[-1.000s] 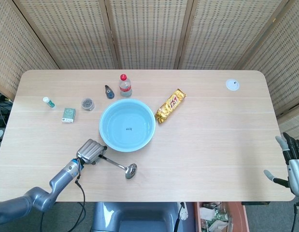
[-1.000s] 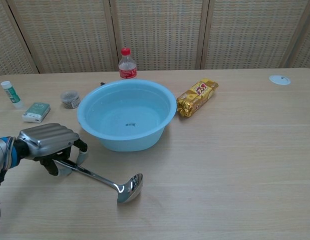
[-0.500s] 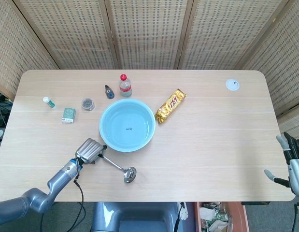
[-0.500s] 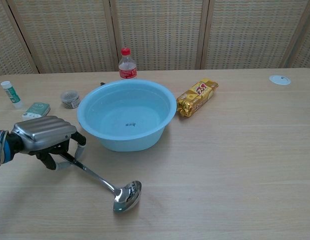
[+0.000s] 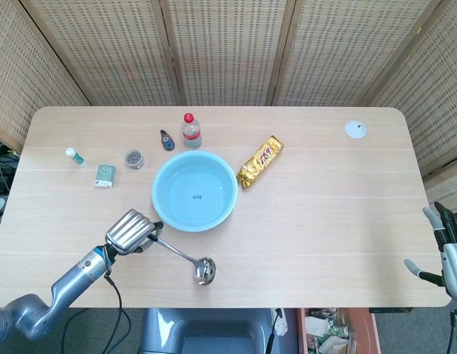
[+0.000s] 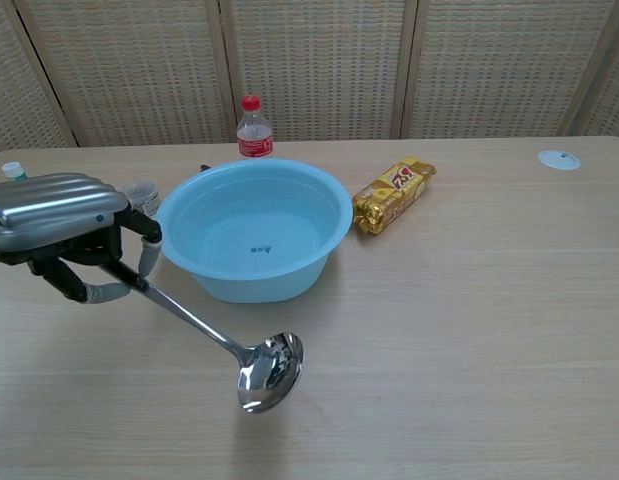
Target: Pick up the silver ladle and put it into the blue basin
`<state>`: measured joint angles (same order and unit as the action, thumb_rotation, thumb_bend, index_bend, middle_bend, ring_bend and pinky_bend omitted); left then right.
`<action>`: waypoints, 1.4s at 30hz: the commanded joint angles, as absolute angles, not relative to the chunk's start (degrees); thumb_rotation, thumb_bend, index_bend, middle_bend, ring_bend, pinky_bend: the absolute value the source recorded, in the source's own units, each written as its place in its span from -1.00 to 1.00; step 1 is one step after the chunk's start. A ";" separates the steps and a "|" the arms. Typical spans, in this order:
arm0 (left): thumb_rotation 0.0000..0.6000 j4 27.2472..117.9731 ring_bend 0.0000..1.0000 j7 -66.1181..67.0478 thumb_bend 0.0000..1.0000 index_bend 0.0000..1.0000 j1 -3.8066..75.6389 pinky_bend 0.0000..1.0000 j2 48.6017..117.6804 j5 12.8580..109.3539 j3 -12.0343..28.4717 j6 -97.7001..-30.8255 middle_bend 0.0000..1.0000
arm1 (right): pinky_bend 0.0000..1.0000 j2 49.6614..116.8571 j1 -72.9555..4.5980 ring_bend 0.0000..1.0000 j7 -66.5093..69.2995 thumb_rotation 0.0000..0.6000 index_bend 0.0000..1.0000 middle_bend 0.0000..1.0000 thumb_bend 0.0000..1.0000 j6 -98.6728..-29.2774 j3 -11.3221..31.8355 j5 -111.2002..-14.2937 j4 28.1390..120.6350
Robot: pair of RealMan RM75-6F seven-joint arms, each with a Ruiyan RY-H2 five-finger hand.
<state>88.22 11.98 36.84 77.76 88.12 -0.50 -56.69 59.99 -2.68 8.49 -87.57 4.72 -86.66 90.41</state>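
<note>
My left hand [image 5: 130, 231] [image 6: 64, 232] grips the handle of the silver ladle [image 5: 185, 259] [image 6: 229, 348]. The ladle hangs above the table, its handle sloping down to the right and its bowl lowest, with a shadow on the wood under it. The blue basin [image 5: 194, 191] [image 6: 254, 229] stands just behind and to the right of the ladle and holds clear water. My right hand [image 5: 449, 247] shows only in the head view, at the table's near right edge, fingers spread and holding nothing.
Behind the basin stand a red-capped bottle [image 5: 191, 130] [image 6: 253, 128] and a small dark object [image 5: 167, 139]. A gold snack packet [image 5: 260, 161] [image 6: 393, 194] lies right of it. A small round tin [image 5: 134, 158], a green box [image 5: 105, 175] and a small tube [image 5: 74, 155] lie left. A white disc [image 5: 354, 130] sits far right.
My left hand has risen with the ladle, lifting it off the table. The ladle's bowl now hangs in the air nearer the front edge. The right hand has not moved.
</note>
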 commanded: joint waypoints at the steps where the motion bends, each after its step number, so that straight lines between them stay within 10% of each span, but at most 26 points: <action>1: 1.00 90.11 0.96 11.59 0.40 1.00 37.21 1.00 76.20 87.38 0.21 -56.40 1.00 | -1.00 60.00 -2.69 -1.00 8.46 1.00 -1.00 -1.00 -1.00 -87.56 4.71 -86.68 90.42; 19: 1.00 89.20 0.96 20.64 0.55 1.00 50.55 1.00 71.04 65.06 13.73 -43.53 1.00 | -1.00 60.24 -3.51 -1.00 9.46 1.00 -1.00 -1.00 -1.00 -85.31 5.61 -84.08 89.37; 42: 1.00 68.32 0.96 41.40 0.56 1.00 65.97 1.00 82.41 38.80 6.64 -36.85 1.00 | -1.00 61.01 -4.61 -1.00 10.32 1.00 -1.00 -1.00 -1.00 -81.58 7.25 -79.27 86.97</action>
